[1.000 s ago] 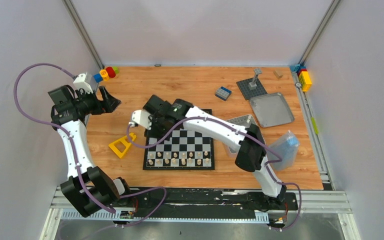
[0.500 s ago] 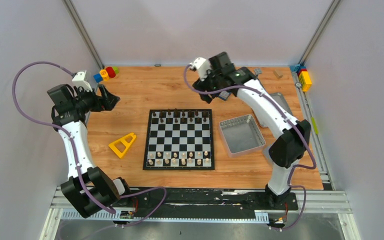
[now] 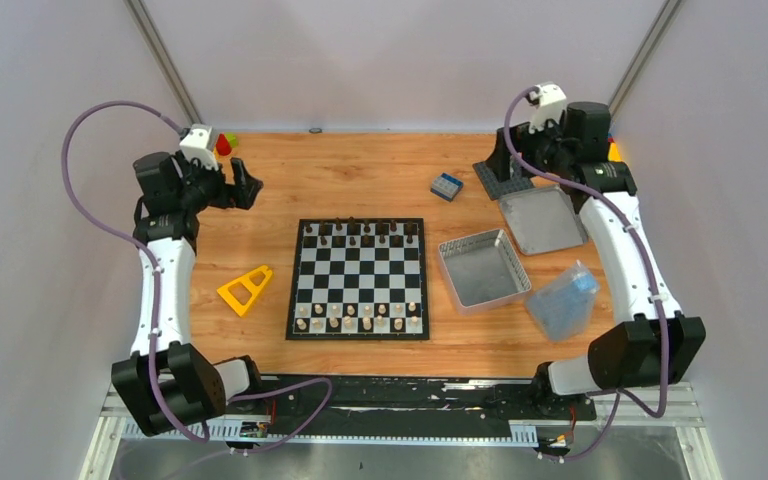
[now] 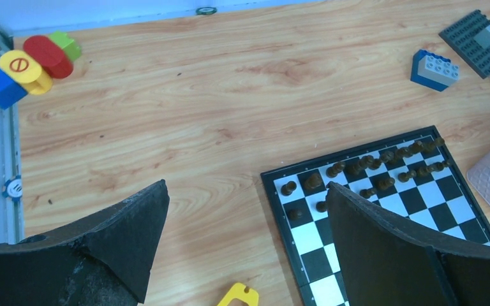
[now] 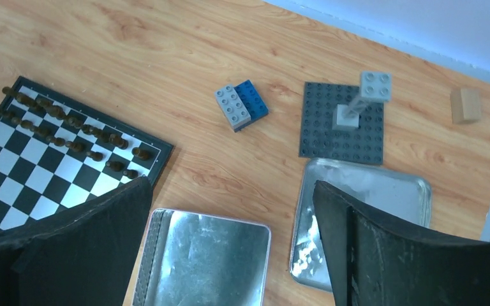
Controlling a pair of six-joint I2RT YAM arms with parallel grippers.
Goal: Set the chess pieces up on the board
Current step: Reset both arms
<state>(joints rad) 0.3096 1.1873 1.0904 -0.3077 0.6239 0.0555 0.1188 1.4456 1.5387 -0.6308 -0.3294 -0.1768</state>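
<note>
Black-and-white checked board [image 3: 358, 285] | turned wooden chess pieces [image 4: 312, 182] | left claw [image 4: 247, 186] wide, empty | right claw [image 5: 233, 185] wide, empty

Smooth checked board [image 3: 358, 280] on grained wooden table [image 3: 360, 170]; shiny metal tin [image 3: 483, 268].

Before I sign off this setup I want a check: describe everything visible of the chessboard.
The chessboard is a flat square of black and white checks with a thin black border, lying on the wooden table. Along its two far rows stand dark chess pieces, along its two near rows pale chess pieces; the middle is bare. The metal tin sits apart on its right.
</note>
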